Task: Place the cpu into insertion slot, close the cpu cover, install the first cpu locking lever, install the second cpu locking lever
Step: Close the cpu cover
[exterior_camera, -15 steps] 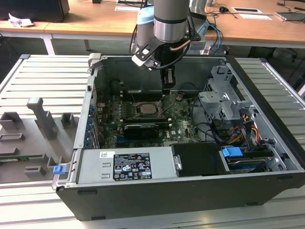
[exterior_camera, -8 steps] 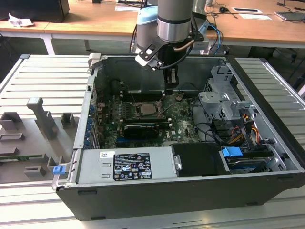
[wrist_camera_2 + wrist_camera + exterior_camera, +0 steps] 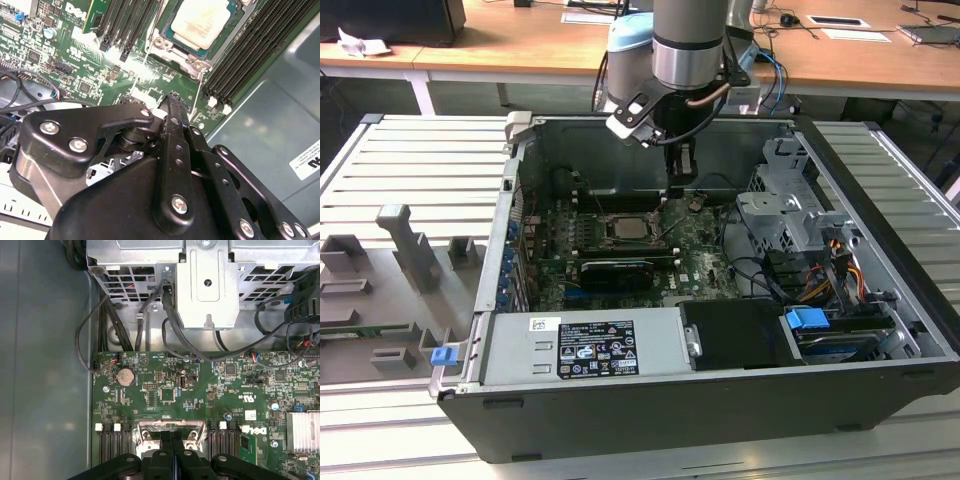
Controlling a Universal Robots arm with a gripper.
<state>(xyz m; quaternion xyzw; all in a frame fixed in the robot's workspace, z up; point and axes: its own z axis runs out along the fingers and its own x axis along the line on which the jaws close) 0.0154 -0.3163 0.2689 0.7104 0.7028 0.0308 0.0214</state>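
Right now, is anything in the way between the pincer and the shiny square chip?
Nothing visible is. In the second wrist view the pincer, shut, hangs over the green board just short of the cpu, which lies in the insertion slot. No cable or part crosses the gap between them.

The cpu point(image 3: 202, 22) was pale silver-beige, faintly yellow-blotched — the motherboard point(image 3: 165, 390) green, its memory slots point(image 3: 255, 55) black, the gripper point(image 3: 172, 100) black with silver screw heads, the drive tab point(image 3: 808, 322) bright blue.

The closed jaws hang just beside the cpu point(image 3: 624, 228) inside the computer case point(image 3: 720, 410).
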